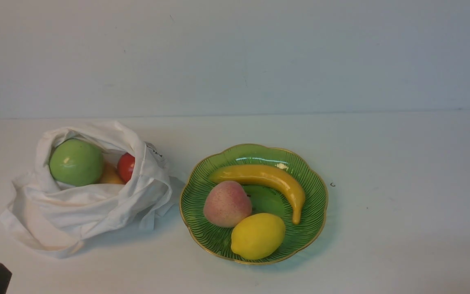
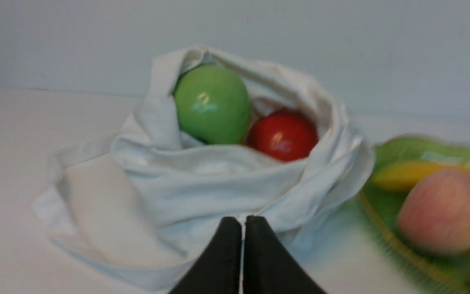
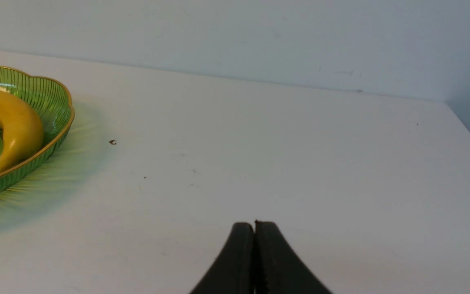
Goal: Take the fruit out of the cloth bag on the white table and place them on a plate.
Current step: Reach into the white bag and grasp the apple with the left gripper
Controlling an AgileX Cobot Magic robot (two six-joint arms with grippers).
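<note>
white table [image 1: 402, 204], bag [image 1: 80, 212] with three fruit [image 1: 76, 162], one plate [image 1: 314, 190]

White surface [image 1: 402, 237] plain, flat, meets pale wall [image 1: 259, 57] at back. On left part: cloth bag [image 1: 76, 212], slumped, mouth open upward. Near middle: green plate [image 1: 312, 220], just beside bag. Tiny dark speck [image 1: 332, 184] near plate's right rim.

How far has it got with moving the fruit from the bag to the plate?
About halfway, it seems. A banana, a peach and a lemon lie on the plate. Nothing is in hand: the left gripper and right gripper are both shut and empty. Left to do: the green apple, red fruit and orange-yellow fruit sit inside the cloth bag.
</note>
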